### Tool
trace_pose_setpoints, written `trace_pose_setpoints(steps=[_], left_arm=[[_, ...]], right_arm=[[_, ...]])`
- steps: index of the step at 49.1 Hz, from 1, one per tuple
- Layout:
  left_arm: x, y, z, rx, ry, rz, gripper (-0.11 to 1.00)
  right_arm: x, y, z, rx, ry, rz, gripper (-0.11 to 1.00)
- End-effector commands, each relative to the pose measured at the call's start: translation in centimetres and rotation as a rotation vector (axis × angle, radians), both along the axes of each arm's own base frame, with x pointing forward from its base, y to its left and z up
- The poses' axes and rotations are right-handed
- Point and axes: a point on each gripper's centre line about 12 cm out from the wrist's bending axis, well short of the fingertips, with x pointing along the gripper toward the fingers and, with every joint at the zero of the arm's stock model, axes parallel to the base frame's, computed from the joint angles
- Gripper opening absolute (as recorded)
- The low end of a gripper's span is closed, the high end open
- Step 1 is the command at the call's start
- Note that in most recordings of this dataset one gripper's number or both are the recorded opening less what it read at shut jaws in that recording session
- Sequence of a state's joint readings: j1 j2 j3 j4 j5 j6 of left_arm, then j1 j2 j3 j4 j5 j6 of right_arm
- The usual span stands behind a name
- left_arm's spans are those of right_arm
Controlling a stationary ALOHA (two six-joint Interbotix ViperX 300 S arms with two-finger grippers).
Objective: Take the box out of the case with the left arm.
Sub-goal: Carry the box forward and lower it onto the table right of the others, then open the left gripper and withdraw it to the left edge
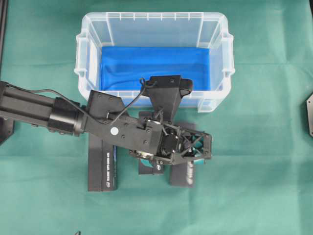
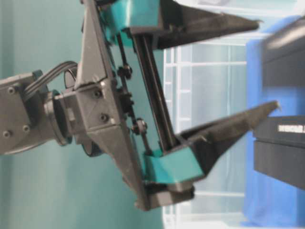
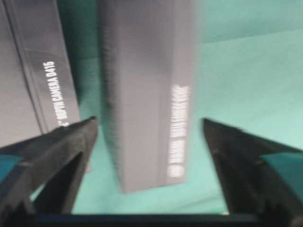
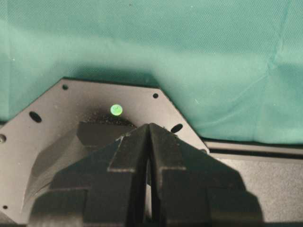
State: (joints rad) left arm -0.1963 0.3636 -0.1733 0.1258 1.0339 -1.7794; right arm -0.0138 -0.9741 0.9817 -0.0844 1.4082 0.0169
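Observation:
The case (image 1: 84, 30) is a clear bin at the back and holds only blue cloth (image 1: 146, 63). In front of it, black boxes lie side by side on the green cloth. My left gripper (image 1: 190, 151) hangs over the rightmost box (image 1: 183, 175). In the left wrist view the left gripper (image 3: 149, 120) is open. That box (image 3: 147, 94) lies between its fingers (image 3: 66, 142) with a gap on each side, blurred. The table-level view also shows the left gripper (image 2: 267, 62) spread wide beside the boxes (image 2: 281, 143). The right gripper (image 4: 149, 126) is shut and empty.
Two more black boxes lie left of the gripper: a long one (image 1: 101, 166) and a middle one (image 1: 150, 167), partly under the arm. A neighbouring box (image 3: 33, 71) fills the left wrist view's left side. The right gripper rests over a black base plate (image 4: 71, 109).

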Motion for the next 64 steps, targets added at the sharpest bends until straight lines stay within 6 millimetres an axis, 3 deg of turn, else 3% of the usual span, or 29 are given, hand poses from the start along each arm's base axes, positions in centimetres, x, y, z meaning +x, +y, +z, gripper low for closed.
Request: trace_pose_setpoints(steps=[1, 24, 37, 50, 64], left_arm=[[0.0, -0.2, 2.6, -0.012, -0.063, -0.005, 0.94], [0.0, 0.3, 3.2, -0.014, -0.077, 0.003, 0.92], [-0.5, 0.5, 4.9, -0.015, -0.100, 0.003, 0.91], [-1.1, 0.7, 8.4, -0.021, -0.147, -0.003, 0.91], [-3.3, 1.3, 12.6, 0.002, -0.117, -0.006, 0.90]], right_arm=[[0.3, 0.0, 0.8, 0.000, -0.020, -0.002, -0.01], [0.3, 0.0, 0.8, 0.000, -0.022, -0.002, -0.01], [0.3, 0.0, 0.8, 0.000, -0.023, -0.002, -0.01], [0.3, 0.0, 0.8, 0.000, -0.023, -0.002, -0.01], [0.3, 0.0, 0.8, 0.000, -0.023, -0.002, -0.01]])
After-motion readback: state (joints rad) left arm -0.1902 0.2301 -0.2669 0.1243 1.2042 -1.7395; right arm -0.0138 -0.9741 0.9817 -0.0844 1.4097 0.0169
